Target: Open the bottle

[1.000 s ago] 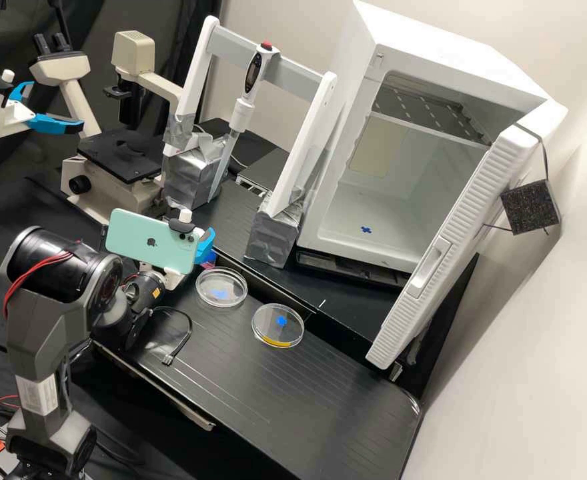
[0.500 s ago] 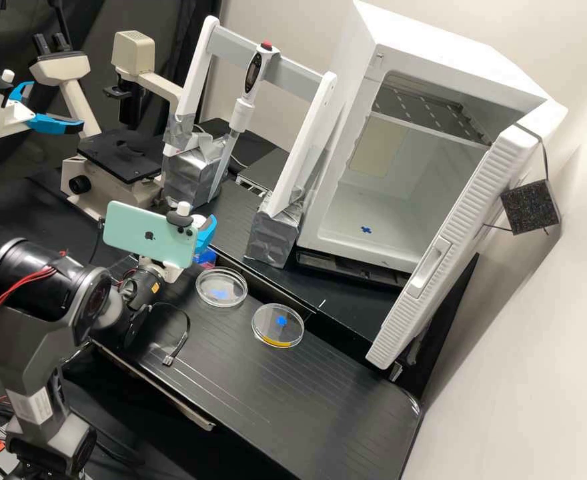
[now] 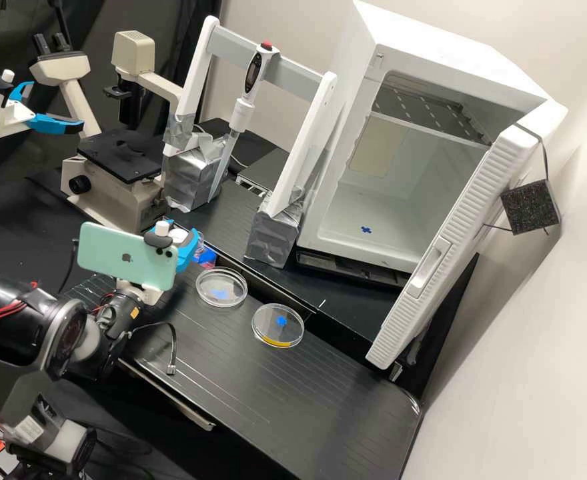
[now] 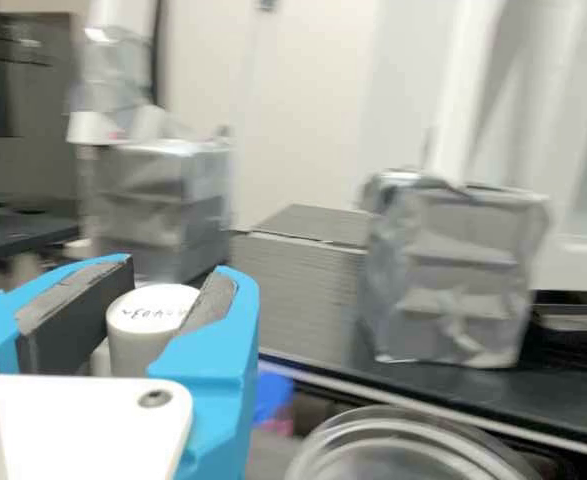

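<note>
Bottle's white cap (image 4: 153, 310), with handwriting across its top, is pinched between the grey pads of the tool (image 3: 183, 235); from where I stand, I can't tell whether the bottle's body is under it. A mint-green phone (image 3: 127, 257) rides on the tool. Near both lies my landmark, a round clear dish (image 3: 221, 288) with a blue mark showing through, on the black desk (image 3: 240, 387). Just beside that dish sits something small, blue and pink (image 3: 207, 257), too little of it visible to name. On the dish's other side, a second clear dish (image 3: 277, 330) lies near, with a yellow strip at its edge. Beyond the landmark dish stands a white frame (image 3: 307, 143) with silver-taped feet, bearing a pipette-like device (image 3: 242, 110). Farther from that dish are a microscope (image 3: 123, 157) and a white cabinet (image 3: 387, 213), its door open.
</note>
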Tool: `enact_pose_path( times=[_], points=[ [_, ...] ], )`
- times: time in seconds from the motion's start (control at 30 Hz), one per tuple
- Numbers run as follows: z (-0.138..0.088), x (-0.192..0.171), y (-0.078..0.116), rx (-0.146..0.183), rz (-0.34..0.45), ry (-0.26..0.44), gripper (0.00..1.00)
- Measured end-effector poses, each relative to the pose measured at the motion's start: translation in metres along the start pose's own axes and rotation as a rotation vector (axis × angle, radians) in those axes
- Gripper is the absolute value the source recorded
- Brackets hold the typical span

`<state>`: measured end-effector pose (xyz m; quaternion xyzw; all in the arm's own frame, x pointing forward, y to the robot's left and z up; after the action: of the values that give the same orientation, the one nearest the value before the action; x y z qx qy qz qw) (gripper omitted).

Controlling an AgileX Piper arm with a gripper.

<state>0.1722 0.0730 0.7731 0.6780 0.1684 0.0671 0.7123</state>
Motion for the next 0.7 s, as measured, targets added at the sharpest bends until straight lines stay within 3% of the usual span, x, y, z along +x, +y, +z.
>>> enact_pose_path(
  times=[0.13, 0.7],
  points=[
    [-0.002, -0.009, -0.007, 0.004, -0.034, 0.017, 0.00],
    [0.010, -0.006, -0.008, 0.004, -0.037, -0.058, 0.00]
  ],
)
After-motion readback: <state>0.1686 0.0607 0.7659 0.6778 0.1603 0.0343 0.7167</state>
